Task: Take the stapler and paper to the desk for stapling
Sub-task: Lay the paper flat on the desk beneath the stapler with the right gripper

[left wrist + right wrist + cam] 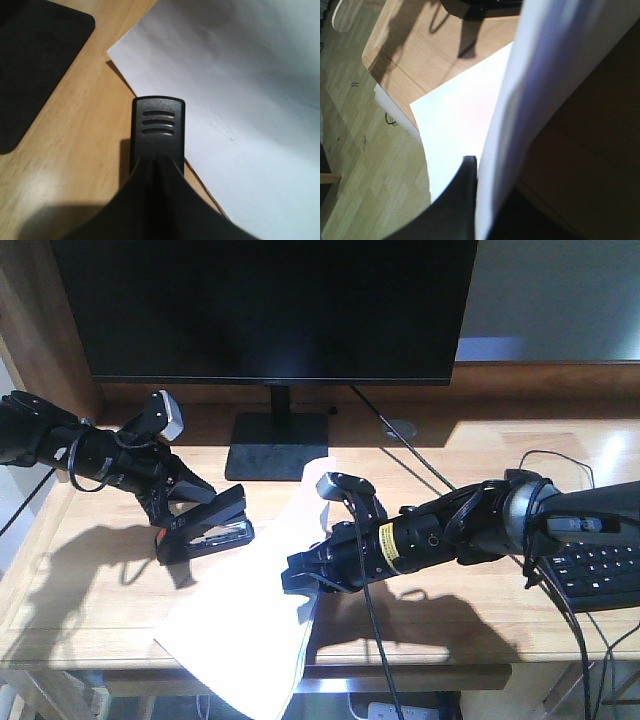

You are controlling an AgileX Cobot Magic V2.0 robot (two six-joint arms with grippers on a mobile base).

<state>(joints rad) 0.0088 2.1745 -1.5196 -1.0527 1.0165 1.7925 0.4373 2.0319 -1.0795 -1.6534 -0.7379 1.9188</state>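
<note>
Stapler (pixel 228 502) was in the left end effector (pixel 175 512), fingers clamped on its rear end by the orange-red patch, nose pointing toward 3 o'clock at the paper (pixel 250 630). Its top arm stood hinged open off the base, silver inner parts showing. Couldn't tell from the front view whether the base touched the surface (pixel 90 610) or hung just above it. Left wrist view: ribbed black nose of the stapler (pixel 157 127) sat right at the left edge of the paper (pixel 240 125), overlapping it slightly, with bare wood of the surface (pixel 70 160) at 9 o'clock and the dark stand base (pixel 30 65) at 10 o'clock. Right end effector (pixel 305 575) was closed on the paper's right edge about mid-length, lifting that edge so it curled up; the rest lay flat. Right wrist view: one black finger (pixel 462 200) pressed against the raised paper (pixel 540 75), other finger hidden behind it. Paper ran diagonally from near the stand base (pixel 278 445) at 12 o'clock down to 6 o'clock, where its near end hung past the front rim, over the floor (pixel 365 165). Stapler was at 9 o'clock of the paper, just beside it. Monitor (pixel 270 300) stood at 12 o'clock on the surface, keyboard (pixel 600 575) at 3 o'clock under the right arm.
</note>
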